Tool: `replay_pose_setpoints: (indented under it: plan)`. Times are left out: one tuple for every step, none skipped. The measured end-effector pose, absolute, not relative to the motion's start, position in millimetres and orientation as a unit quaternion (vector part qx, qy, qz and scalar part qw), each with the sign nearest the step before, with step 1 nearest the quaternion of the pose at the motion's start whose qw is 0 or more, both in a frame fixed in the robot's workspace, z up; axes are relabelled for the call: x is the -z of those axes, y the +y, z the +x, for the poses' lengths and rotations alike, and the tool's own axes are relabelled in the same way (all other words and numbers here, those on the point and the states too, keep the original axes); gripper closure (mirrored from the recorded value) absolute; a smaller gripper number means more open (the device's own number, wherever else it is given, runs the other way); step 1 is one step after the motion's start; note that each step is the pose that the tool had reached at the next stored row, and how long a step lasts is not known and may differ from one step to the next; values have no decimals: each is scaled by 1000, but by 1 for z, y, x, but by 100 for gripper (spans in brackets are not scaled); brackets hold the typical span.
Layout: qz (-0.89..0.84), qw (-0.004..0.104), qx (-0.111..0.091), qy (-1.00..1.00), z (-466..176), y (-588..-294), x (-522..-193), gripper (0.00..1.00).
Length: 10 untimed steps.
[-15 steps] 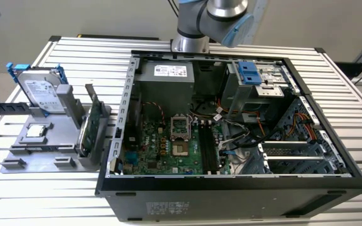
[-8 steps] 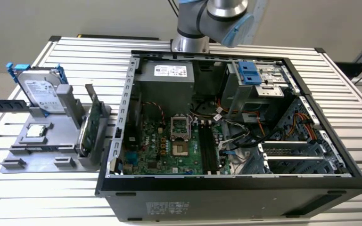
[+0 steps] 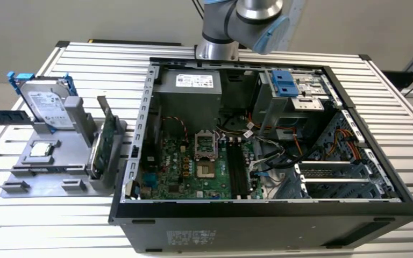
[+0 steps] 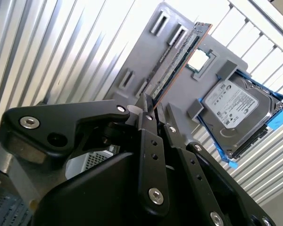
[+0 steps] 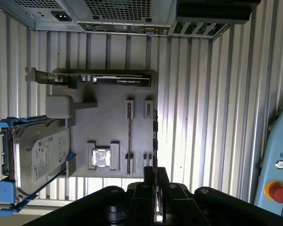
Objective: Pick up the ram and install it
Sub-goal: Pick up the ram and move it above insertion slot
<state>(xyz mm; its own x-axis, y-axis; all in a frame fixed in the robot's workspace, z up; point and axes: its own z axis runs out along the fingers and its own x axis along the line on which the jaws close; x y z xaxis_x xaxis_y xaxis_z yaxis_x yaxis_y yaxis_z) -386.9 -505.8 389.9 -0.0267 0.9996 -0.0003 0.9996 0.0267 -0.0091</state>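
Ram (image 4: 181,57), thin dark stick in slotted grey tray (image 4: 144,47), claw (image 4: 156,106) near

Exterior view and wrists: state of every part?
Black computer case, on its side, open.
Thin dark-green ram stick, on edge in grey holder, not installed.
Silver hard drive with blue rails, upright in holder.
Green expansion card, standing in holder.
Black motherboard ram slots, empty.
Black gripper, holding another ram stick.

- Computer case (image 3: 264,226) on the worktop (image 3: 84,59), at the exterior view's right
- Tray (image 3: 49,166) just beside it, on the exterior view's left
- On the tray: hard drive (image 3: 49,105) at the far end, chip (image 3: 41,149) before it, card (image 3: 100,145) nearest the case
- Ram (image 4: 179,61) between the jaws
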Motion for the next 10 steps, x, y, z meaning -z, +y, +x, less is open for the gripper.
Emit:
replay_pose_setpoints:
  plan:
    - [-698,3,-3,-716,-387,-506,-391,100]
    - [-698,3,-3,-716,-387,-506,-392,100]
    - [-698,3,-3,-716,-387,-506,-392,100]
    - [-698,3,-3,-716,-387,-506,-393,100]
    - [-698,3,-3,-716,-387,-506,-394,100]
    - [-698,3,-3,-716,-387,-506,-395,100]
    - [-698,3,-3,-716,-387,-506,-396,100]
    - [-698,3,-3,-716,-387,-506,-397,100]
    - [-698,3,-3,-716,-387,-506,-397,100]
    - [-698,3,-3,-716,-387,-506,-398,100]
